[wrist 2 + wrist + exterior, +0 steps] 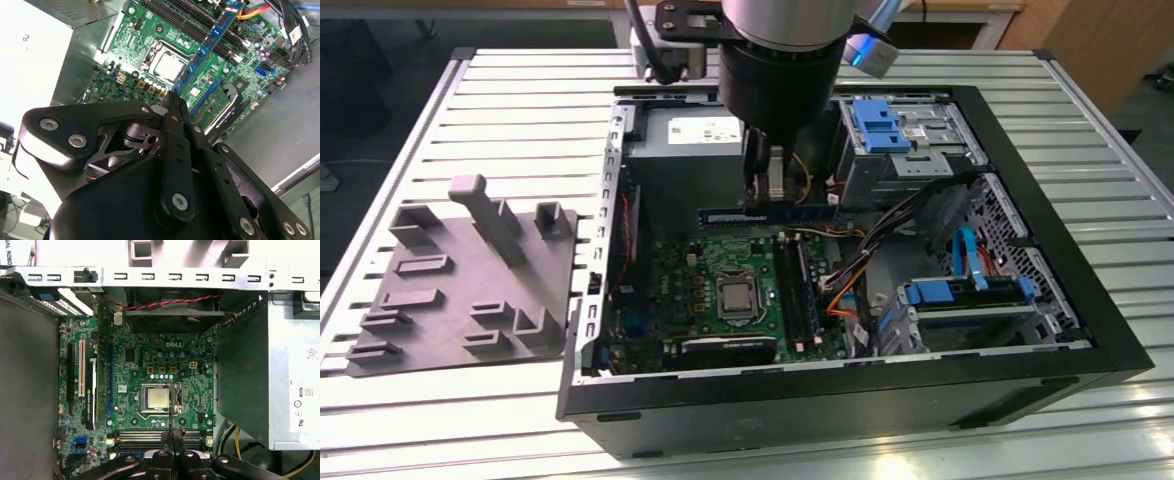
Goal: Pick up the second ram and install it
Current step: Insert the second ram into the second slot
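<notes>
My gripper (774, 192) hangs inside the open computer case (1067, 340), above the green motherboard (700, 265). It is shut on the second ram (767, 212), a thin blue stick held level across the case. In the second wrist view the second ram (210, 42) sticks out from the closed fingertips (176, 107) over the processor socket (164, 64). In the first wrist view the gripper (172, 436) is over the black memory slots (142, 436), and the stick shows edge-on as a thin line (171, 405).
The grey moulded holder tray (454, 290) lies on the slatted table at the exterior view's left. The case holds a power supply (687, 125), blue drive brackets (881, 125), cable bundles (854, 265) and long black slot rails (794, 290).
</notes>
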You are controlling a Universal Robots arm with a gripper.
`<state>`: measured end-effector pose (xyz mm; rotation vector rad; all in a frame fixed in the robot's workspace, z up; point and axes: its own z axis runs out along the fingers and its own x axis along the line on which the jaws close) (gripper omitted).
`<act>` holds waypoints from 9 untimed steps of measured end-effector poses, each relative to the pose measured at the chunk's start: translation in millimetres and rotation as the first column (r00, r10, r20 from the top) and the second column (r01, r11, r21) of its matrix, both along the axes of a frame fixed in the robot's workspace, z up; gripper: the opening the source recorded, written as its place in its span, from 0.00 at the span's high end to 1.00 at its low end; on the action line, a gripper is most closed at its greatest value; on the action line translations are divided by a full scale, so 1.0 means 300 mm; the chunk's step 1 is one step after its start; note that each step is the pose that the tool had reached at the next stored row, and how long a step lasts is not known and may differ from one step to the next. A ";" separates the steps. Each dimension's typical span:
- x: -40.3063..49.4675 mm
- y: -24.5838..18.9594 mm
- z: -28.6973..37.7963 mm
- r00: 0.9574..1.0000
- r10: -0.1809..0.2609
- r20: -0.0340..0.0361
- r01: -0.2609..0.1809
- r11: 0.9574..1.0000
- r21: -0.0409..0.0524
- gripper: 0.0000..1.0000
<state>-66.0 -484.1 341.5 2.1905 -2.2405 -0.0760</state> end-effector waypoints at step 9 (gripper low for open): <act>0.000 0.000 -0.001 0.998 -0.057 0.000 0.057 0.998 0.000 0.88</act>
